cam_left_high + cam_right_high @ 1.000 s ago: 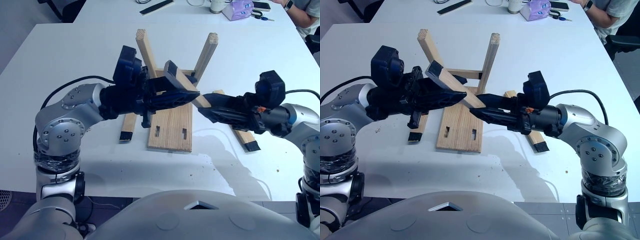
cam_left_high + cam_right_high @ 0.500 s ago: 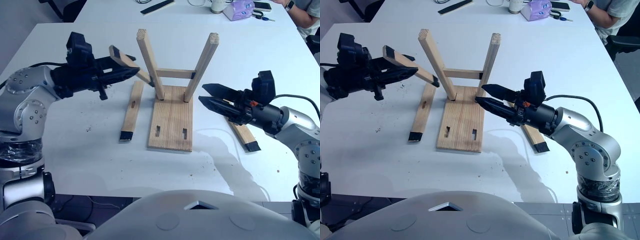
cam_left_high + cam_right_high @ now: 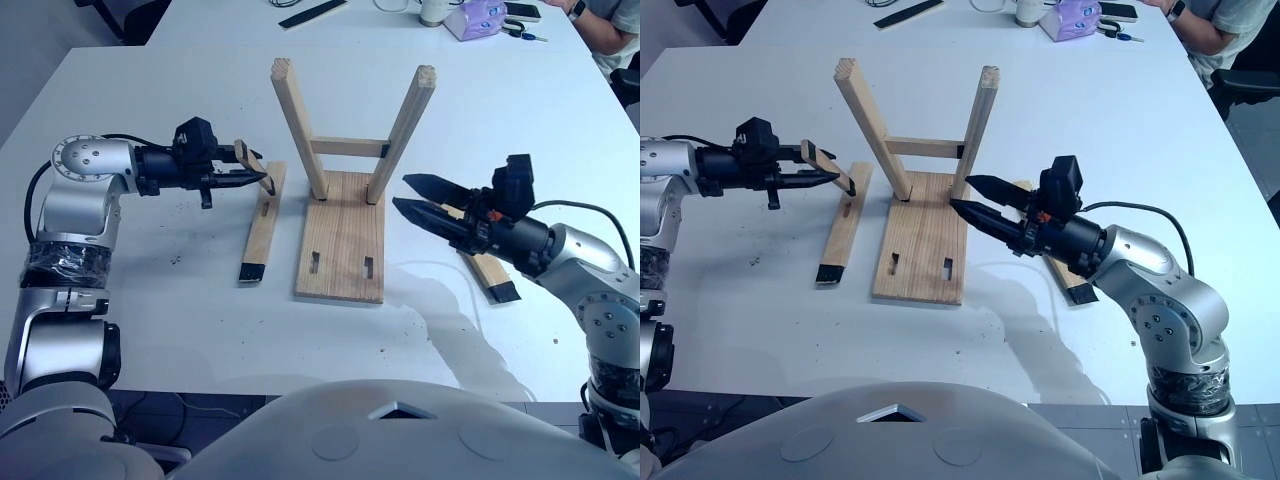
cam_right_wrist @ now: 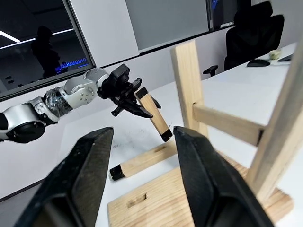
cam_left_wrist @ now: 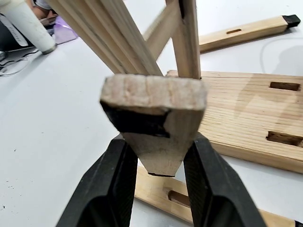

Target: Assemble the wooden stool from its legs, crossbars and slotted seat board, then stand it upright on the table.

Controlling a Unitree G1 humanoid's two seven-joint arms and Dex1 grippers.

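Note:
The slotted seat board (image 3: 342, 250) lies flat mid-table with two legs (image 3: 298, 125) (image 3: 402, 125) standing in it, joined by a crossbar (image 3: 348, 147). My left gripper (image 3: 250, 178) is shut on a short wooden piece (image 3: 246, 158), holding it just above the far end of a loose leg (image 3: 262, 220) left of the board. In the left wrist view the piece (image 5: 154, 118) sits between both fingers (image 5: 109, 184). My right gripper (image 3: 415, 195) hangs open and empty by the board's right side. Another loose leg (image 3: 490, 270) lies under the right arm.
At the table's back edge are a black strip (image 3: 312, 13), a cup (image 3: 433, 10) and a purple pack (image 3: 485, 18). A person sits at the back right corner. Bare white table (image 3: 150, 290) spreads in front and to the left.
The short piece, a second ago between both grippers in front of the board, has gone left and down with my left gripper. My right gripper has opened and drawn back slightly.

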